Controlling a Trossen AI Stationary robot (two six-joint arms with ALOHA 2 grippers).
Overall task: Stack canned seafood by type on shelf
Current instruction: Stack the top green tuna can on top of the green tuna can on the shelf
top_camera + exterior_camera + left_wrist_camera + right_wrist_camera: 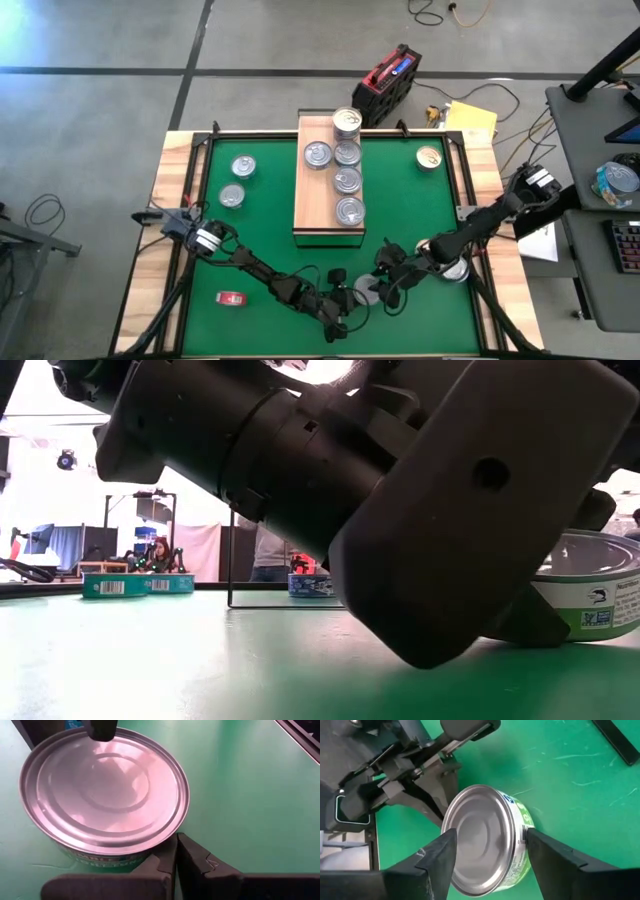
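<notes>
Five tins stood on the shelf; several remained. Right hand straddled a silver tin, just clamped; clenched left hand touched it.

1. Can: bright metal lid, smooth and glossy with pressed rings; green paper label round its side.
2. Mat: green, matt, faintly scuffed.
3. Shelf: pale bare wood, matt, at 12 o'clock from the can.
4. Right gripper: fingers dark matt plastic.
5. Table border: light unfinished wood.
</notes>
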